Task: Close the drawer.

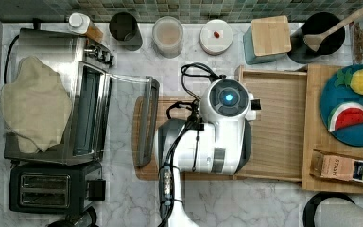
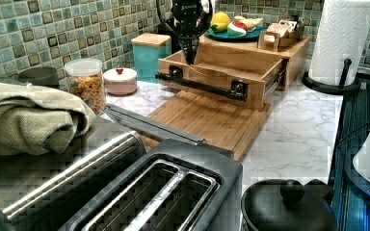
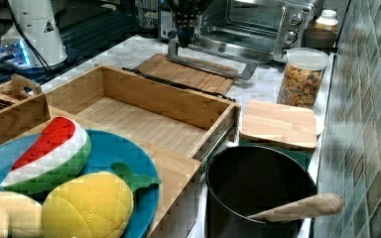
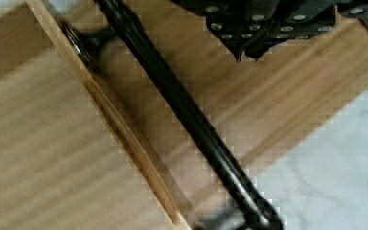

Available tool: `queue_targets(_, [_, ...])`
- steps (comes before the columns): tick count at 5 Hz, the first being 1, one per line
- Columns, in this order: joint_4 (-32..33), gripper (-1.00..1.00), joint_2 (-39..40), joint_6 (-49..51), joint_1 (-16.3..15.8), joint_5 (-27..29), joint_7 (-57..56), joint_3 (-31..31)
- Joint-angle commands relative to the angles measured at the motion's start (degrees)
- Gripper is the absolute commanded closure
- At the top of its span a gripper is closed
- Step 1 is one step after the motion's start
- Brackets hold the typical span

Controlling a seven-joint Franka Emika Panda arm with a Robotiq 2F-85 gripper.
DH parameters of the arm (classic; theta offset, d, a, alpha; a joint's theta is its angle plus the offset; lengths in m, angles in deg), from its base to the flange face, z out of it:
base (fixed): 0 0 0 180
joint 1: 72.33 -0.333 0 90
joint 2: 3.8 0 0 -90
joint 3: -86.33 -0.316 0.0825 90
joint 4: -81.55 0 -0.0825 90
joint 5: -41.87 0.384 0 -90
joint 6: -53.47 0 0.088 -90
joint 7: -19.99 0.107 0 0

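- The drawer (image 3: 144,119) stands pulled well out of its light-wood cabinet (image 2: 289,53), open and empty, over the countertop; in the left view its front face sits above the far end of the bamboo cutting board (image 2: 207,120).
- A black bar handle (image 2: 200,85) runs across the drawer front on two standoff mounts; the wrist view shows the bar clear of the wood face, with a gap behind it.
- The gripper (image 2: 191,54) hangs in front of the drawer, over the cutting board, nearer the middle of the handle than its end. The fingers (image 4: 249,45) appear drawn close together with nothing between them, not touching bar or wood.
- Handling, as a judgement: rigid wood construction, thin walls, moderate weight. A metal slide rail (image 2: 272,79) is visible at the side, so it should travel smoothly on a straight push. Not fragile.
- Contact point, as a judgement: the flat front face or the bar near its middle. A push at one end risks racking the drawer on its rails. The round bar is smooth, and fingertips could slip off it.
- No grasp is needed; a closed hand pressed against the front would serve.
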Motion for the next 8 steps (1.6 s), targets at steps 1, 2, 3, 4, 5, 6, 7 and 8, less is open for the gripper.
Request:
queue_targets(1, [0.77, 1.00, 1.16, -2.53, -1.40, -2.40, -18.55, -2.09])
queue_targets(2, [4.78, 1.00, 3.03, -12.99, -0.88, -3.26, -21.27, -1.80])
queue_targets(3, [3.22, 1.00, 6.66, -14.01, -1.15, -4.49, -22.25, -1.75])
queue_targets(4, [3.41, 1.00, 6.70, -12.49, -2.95, -3.63, -21.50, -1.34])
queue_targets(5, [3.65, 1.00, 6.54, -11.80, -2.48, -4.94, -20.37, -2.43])
queue_targets(6, [4.34, 1.00, 7.05, -12.40, -2.13, -8.44, -20.31, -2.07])
queue_targets(7, [5.74, 1.00, 6.33, -14.15, -1.34, -11.93, -21.36, -1.04])
queue_targets(8, [5.83, 1.00, 7.21, -16.97, 0.99, -13.16, -26.01, -0.66])
